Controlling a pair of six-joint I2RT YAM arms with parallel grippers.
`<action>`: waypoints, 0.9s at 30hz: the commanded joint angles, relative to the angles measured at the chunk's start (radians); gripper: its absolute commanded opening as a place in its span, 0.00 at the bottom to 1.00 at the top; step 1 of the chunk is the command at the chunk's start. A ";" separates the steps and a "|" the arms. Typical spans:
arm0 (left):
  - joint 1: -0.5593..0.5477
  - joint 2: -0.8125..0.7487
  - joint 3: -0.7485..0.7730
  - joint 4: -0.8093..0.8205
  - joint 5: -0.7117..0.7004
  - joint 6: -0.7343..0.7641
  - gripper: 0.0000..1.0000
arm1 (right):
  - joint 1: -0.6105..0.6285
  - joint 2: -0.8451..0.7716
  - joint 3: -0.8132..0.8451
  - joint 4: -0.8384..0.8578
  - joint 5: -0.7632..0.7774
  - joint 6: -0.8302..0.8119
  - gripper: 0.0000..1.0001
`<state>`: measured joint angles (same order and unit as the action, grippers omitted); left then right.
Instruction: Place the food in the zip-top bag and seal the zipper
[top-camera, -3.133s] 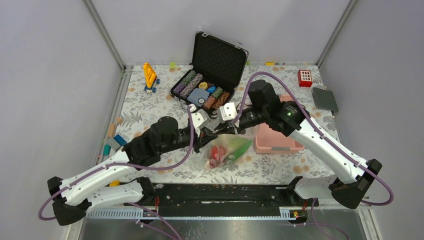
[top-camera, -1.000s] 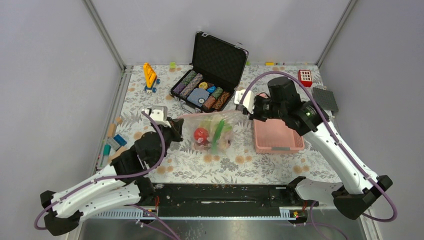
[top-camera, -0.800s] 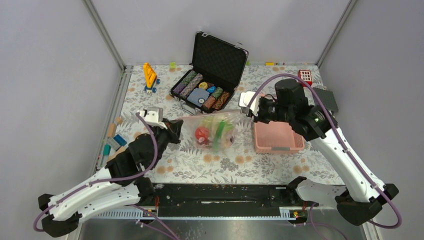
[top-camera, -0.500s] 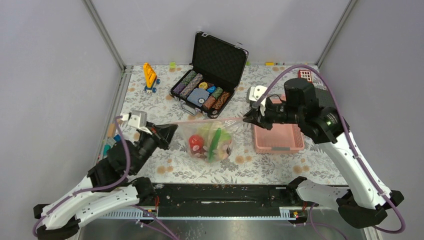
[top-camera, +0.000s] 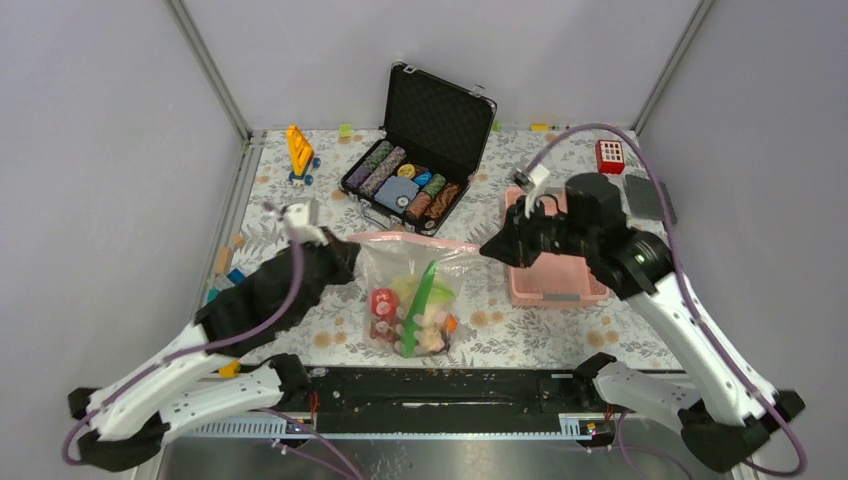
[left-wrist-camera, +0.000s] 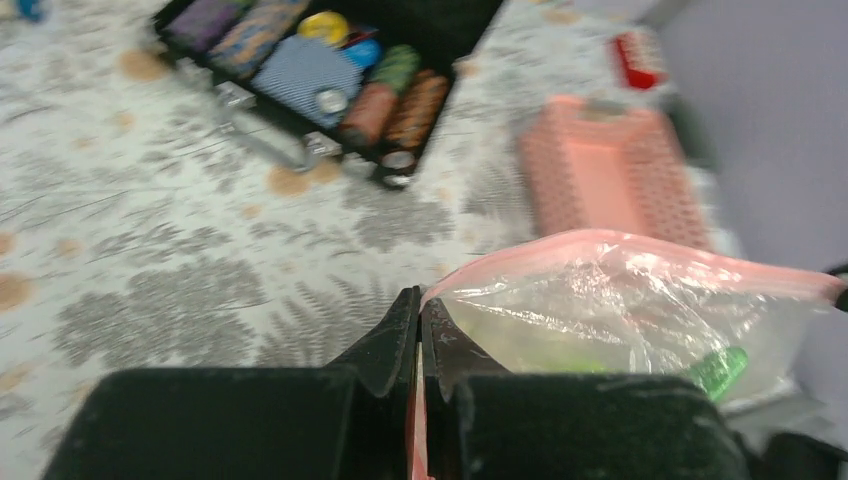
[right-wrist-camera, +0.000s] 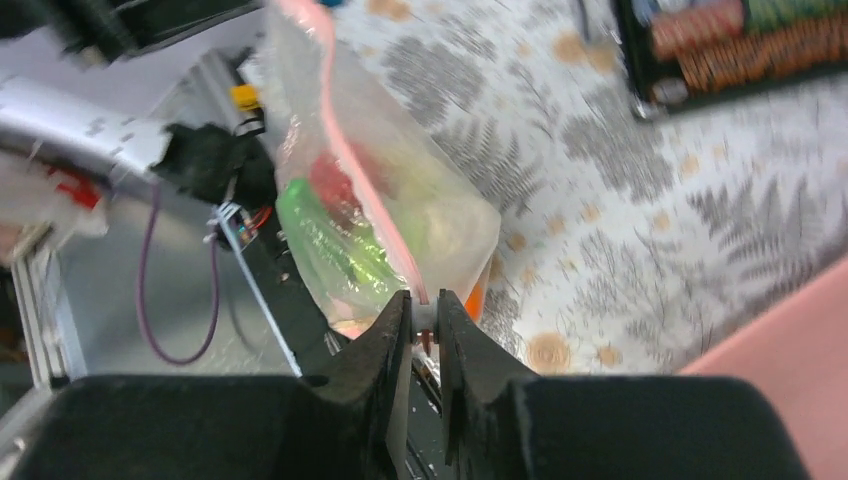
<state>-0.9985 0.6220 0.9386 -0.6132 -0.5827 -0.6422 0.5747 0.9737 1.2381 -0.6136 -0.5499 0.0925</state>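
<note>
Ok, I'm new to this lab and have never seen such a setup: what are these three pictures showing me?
Two white robot arms sit at a flowered table. One picture looks down from above; the other two come from cameras on each wrist. The left gripper and right gripper each pinch one end of the pink zipper strip of a clear plastic bag, which hangs between them holding toy food. Nearby lie an open black case of poker chips and a pink plastic basket.

- Top view: high at the near side, looking down over the whole desk (top-camera: 560, 335).
- Wrist views: close behind their own jaws, looking along them.
- All three share the zip-top bag (top-camera: 410, 290).
</note>
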 joint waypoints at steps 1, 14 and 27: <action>0.088 0.208 0.058 -0.043 -0.114 -0.062 0.00 | -0.052 0.159 -0.048 0.046 0.214 0.205 0.00; 0.446 0.627 0.046 0.374 0.286 0.073 0.37 | -0.190 0.495 0.018 0.105 0.516 0.260 0.06; 0.453 0.430 0.078 0.246 0.116 0.091 0.99 | -0.193 0.195 -0.040 0.091 0.890 0.255 1.00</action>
<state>-0.5488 1.2037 0.9997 -0.3309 -0.3233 -0.5457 0.3851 1.3357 1.2129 -0.5171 0.1307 0.3302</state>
